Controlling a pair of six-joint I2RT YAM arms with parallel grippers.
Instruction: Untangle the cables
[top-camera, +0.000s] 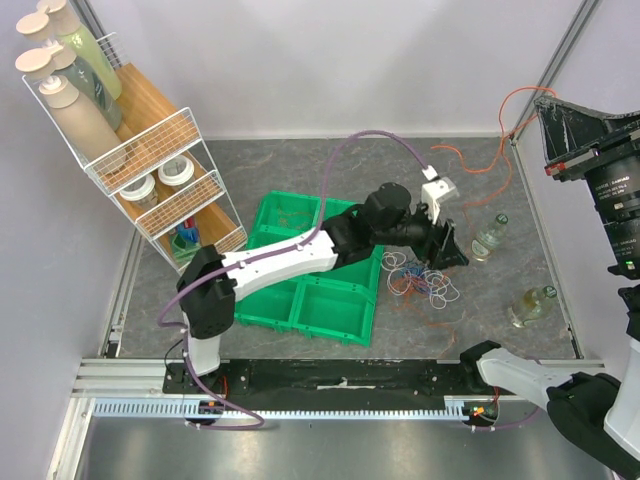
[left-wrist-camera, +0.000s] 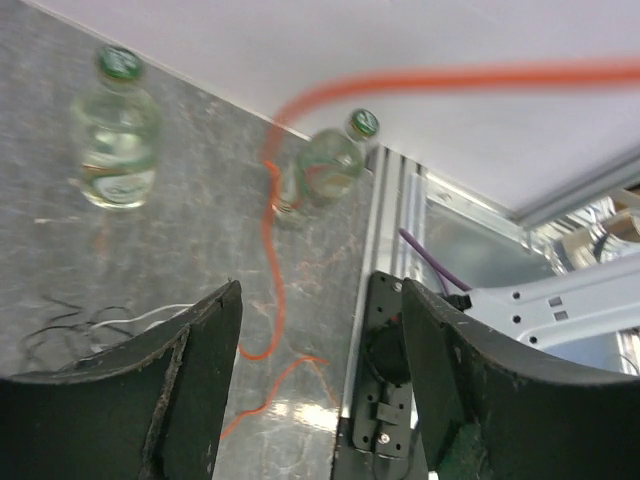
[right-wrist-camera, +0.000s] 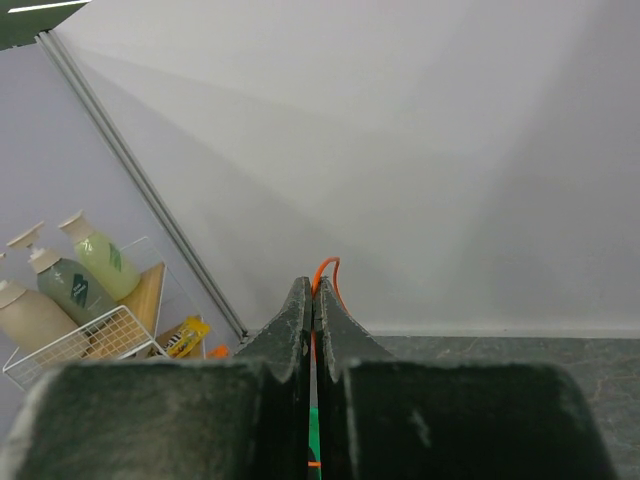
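A tangle of thin white, blue and orange cables (top-camera: 421, 280) lies on the grey table right of the green bins. My left gripper (top-camera: 446, 250) hovers at the tangle's far right edge, open and empty. In the left wrist view its jaws (left-wrist-camera: 320, 400) stand wide apart over a loop of the orange cable (left-wrist-camera: 270, 290), with white and black strands (left-wrist-camera: 90, 322) at the left. My right gripper (top-camera: 545, 103) is raised high at the far right, shut on the orange cable (top-camera: 500, 150). In the right wrist view the cable (right-wrist-camera: 322, 268) sticks out past the closed tips (right-wrist-camera: 314, 292).
Two glass bottles (top-camera: 489, 236) (top-camera: 531, 304) stand right of the tangle, also in the left wrist view (left-wrist-camera: 118, 130) (left-wrist-camera: 325, 165). Green bins (top-camera: 305, 270) sit mid-table. A wire rack with bottles (top-camera: 120, 130) stands at the back left. The metal rail (top-camera: 330, 375) runs along the near edge.
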